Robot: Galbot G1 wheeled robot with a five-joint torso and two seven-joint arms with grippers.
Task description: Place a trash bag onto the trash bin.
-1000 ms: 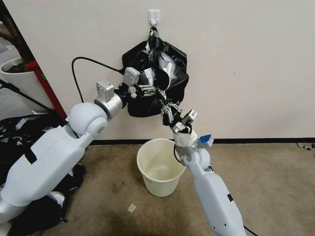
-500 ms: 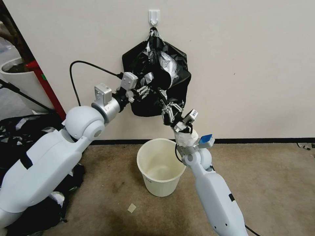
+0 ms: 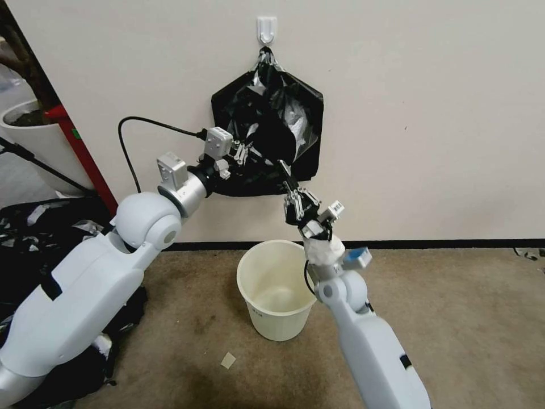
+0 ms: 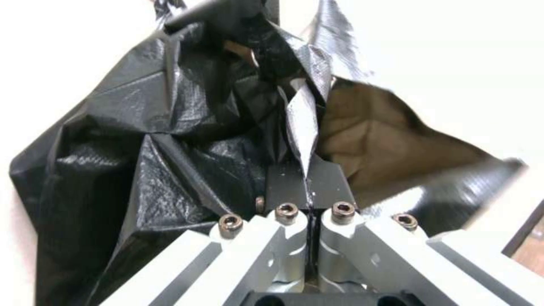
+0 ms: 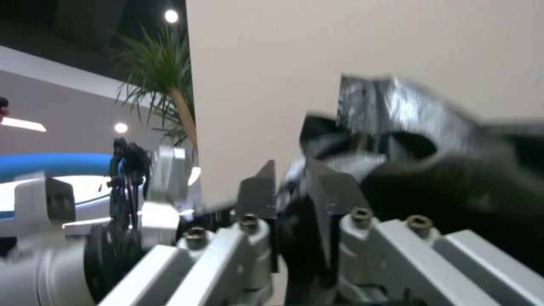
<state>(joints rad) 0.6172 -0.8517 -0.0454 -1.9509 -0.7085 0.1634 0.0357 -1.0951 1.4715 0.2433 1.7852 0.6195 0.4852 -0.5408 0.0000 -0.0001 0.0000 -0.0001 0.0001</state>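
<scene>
The trash bin (image 3: pixel 278 318), round and cream-white, stands open on the carpet below the wall. On the wall hook (image 3: pixel 267 28) above it hangs a flat black stack (image 3: pixel 267 108). The trash bag (image 3: pixel 264 176) is its glossy front film, drawn off the stack at its lower part. My left gripper (image 3: pixel 243 153) is shut on the film from the left. In the left wrist view its fingers (image 4: pixel 289 182) pinch a thin fold of the trash bag (image 4: pixel 142 140). My right gripper (image 3: pixel 285 173) reaches up from beside the bin. Bunched trash bag film (image 5: pixel 453 182) sits between its fingers (image 5: pixel 334 191).
A large white planter pot (image 3: pixel 34 136) and a red post (image 3: pixel 79 153) stand at the left. A heap of black plastic (image 3: pixel 34 227) lies on the floor under my left arm. A small paper scrap (image 3: pixel 228 360) lies before the bin. Open carpet (image 3: pixel 454 318) lies to the right.
The film that bulged out with bright silver folds now lies flatter against the wall. My left gripper has drawn a little left. My right gripper has sunk slightly, starting to open.
</scene>
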